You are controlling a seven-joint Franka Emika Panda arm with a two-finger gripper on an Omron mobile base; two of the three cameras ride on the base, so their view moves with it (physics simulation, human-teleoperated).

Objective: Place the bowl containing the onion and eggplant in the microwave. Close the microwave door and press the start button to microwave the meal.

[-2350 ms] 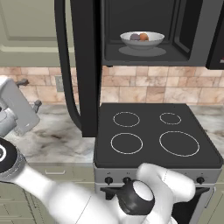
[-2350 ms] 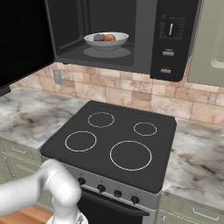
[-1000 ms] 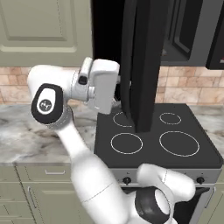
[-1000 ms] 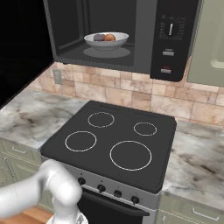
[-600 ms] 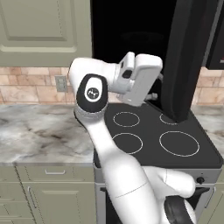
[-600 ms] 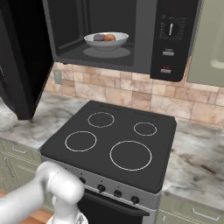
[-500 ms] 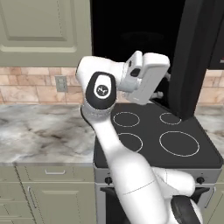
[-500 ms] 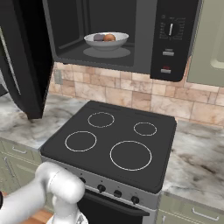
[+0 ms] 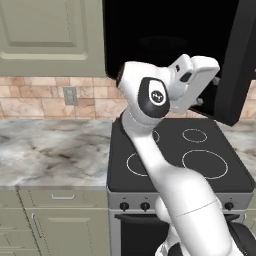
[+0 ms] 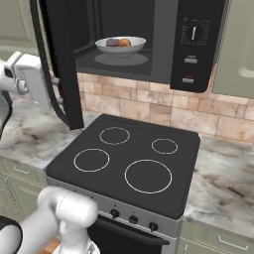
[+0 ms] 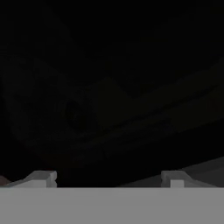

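Door (image 10: 62, 64) half swung, long edge upright, gripper (image 11: 107, 177) spread wide and empty against its dark face, bowl (image 10: 120, 45) at microwave (image 10: 149, 34) floor centre, eggplant (image 10: 112, 43) left of onion (image 10: 124, 42).

Glossy white shells all the way up this arm (image 9: 175, 185), smooth rounded links swelling like plastic bulbs, split by thin dark seams. There's the round dark joint cap (image 9: 155, 97) on the side of the bulbous link, ringed in white with a small white emblem at its centre (too small to read). Up top, a boxy white hand (image 9: 192, 80) with a dark slot. Another black-faced joint (image 9: 242, 242) sits low at the base.
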